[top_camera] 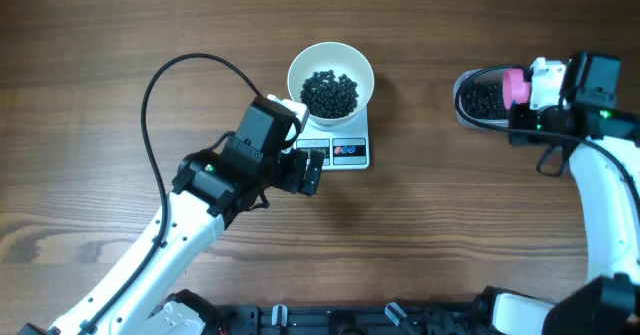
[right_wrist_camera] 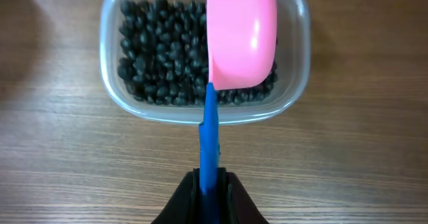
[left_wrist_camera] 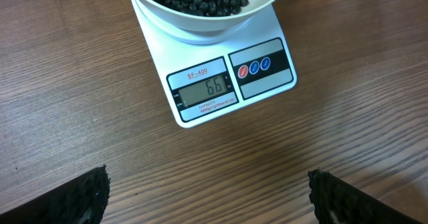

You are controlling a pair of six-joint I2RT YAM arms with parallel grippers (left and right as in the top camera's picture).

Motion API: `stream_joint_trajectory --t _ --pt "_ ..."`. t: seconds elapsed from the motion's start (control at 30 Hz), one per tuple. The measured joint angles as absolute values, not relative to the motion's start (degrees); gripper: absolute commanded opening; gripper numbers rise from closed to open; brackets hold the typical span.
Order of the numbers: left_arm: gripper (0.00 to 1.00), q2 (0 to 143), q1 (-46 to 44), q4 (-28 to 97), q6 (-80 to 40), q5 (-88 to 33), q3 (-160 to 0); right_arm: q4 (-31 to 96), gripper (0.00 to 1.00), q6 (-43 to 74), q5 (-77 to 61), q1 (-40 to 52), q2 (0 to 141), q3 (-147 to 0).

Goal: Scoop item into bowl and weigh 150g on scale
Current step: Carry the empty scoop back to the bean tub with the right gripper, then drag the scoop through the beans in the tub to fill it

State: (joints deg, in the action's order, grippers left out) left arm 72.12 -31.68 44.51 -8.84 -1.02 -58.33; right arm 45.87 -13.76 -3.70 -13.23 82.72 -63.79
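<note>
The white bowl [top_camera: 331, 75] stands on the white scale [top_camera: 349, 152] and holds a heap of black beads, the item [top_camera: 330, 92]. In the left wrist view the scale's display [left_wrist_camera: 204, 90] reads 66. My left gripper [top_camera: 312, 171] hovers just in front of the scale, open and empty, its fingers [left_wrist_camera: 87, 194] wide apart. My right gripper [right_wrist_camera: 210, 184] is shut on the blue handle [right_wrist_camera: 209, 134] of a pink scoop [right_wrist_camera: 243, 33]. The scoop hangs over a clear tub [right_wrist_camera: 291, 93] with more of the item [right_wrist_camera: 160, 50].
The clear tub [top_camera: 478, 97] sits at the table's right side, under the right arm. A black cable [top_camera: 160, 85] loops over the table left of the bowl. The left arm [top_camera: 170, 245] crosses the near left of the table.
</note>
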Motion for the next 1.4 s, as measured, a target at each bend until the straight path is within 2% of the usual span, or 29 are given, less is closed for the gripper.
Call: stream_joint_trajectory --t 0.23,0.43,1.03,1.4 --pt "1.00 72.1 -31.7 44.5 -8.8 -1.0 -58.3 44.2 0.04 -14.2 -3.4 -13.2 87.9 -63.8" --pt "1.00 72.1 -31.7 44.5 -8.8 -1.0 -58.3 43.7 0.04 -14.4 -8.6 -13.2 89.4 -63.8" --pt "1.00 72.1 -31.7 44.5 -8.8 -1.0 -58.3 48.0 0.04 -22.9 -17.0 -13.6 89.8 -63.8" --pt "1.00 72.1 -31.7 44.5 -8.8 -1.0 -58.3 48.2 0.04 -25.3 -21.7 -17.5 90.0 -63.8"
